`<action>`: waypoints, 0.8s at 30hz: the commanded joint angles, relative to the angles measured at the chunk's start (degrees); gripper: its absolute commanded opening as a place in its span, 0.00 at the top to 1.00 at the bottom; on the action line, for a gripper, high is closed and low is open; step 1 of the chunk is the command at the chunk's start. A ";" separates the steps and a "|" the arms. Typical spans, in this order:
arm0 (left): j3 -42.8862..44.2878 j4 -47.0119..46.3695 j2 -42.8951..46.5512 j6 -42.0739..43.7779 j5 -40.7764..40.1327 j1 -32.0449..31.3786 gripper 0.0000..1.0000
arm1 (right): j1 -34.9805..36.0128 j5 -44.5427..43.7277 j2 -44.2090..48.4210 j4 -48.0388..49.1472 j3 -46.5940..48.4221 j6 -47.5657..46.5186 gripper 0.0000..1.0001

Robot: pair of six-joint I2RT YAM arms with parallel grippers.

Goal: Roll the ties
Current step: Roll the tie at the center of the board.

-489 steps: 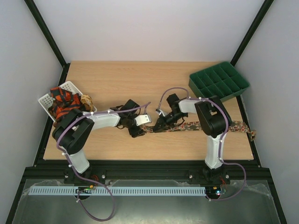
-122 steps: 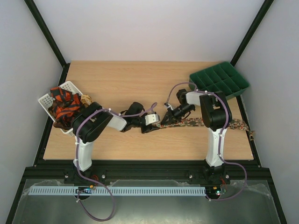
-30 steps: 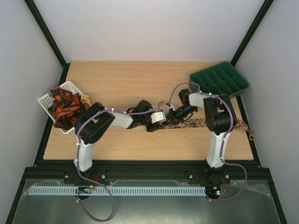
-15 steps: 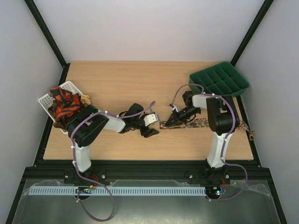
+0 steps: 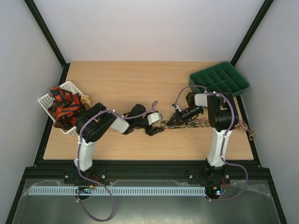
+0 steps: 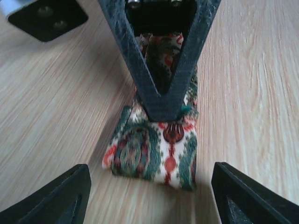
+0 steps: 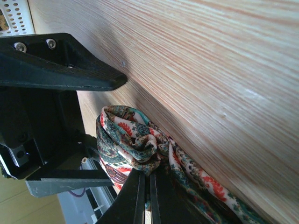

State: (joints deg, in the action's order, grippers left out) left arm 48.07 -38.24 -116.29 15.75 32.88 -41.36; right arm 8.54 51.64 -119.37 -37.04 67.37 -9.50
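Wood-grain table (image 5: 121, 84), pale walls behind it.

1. Tie (image 5: 191, 123), floral print. It lies flat on the table. Its near end (image 6: 154, 151) is folded over on itself, which I judge to be the start of a roll. The long axis runs straight away from the left claw, under the right claw and on toward the far side of the right arm.
2. Right claw (image 5: 169, 122). Its jaws are pressed together into a V, pinching the folded end of the tie from above. This is the nearer claw, already on the cloth.
3. Left claw (image 5: 156, 129). Its fingers (image 6: 60, 193) are spread wide, one to each side of the tie end and clear of it. The end lies dead ahead, between them.
4. Obstruction. The right claw's tips sit on the fold that the left claw faces, so closing in means meeting them first.
5. Basket (image 5: 46, 100), well behind the left claw, holding spare ties (image 5: 63, 105) in red-orange and black.
6. Tray (image 5: 205, 92), green, beyond the right claw and apart from the tie.
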 commanded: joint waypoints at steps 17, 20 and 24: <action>-7.17 4.97 3.52 6.48 -5.46 -1.24 0.70 | 6.05 -8.22 -4.03 -3.87 6.45 0.54 0.81; -7.00 5.27 3.57 6.94 -6.64 -1.88 0.70 | 6.13 -5.93 -0.88 -5.81 6.21 2.20 0.74; -6.27 5.83 3.25 7.33 -6.94 -2.39 0.70 | 6.34 -4.45 1.83 -6.05 3.53 3.44 0.89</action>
State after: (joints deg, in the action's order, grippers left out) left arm 42.68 -38.92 -112.53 21.43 26.87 -42.70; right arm 14.85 50.15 -120.38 -40.53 73.41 -7.57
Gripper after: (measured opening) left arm 0.300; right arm 0.192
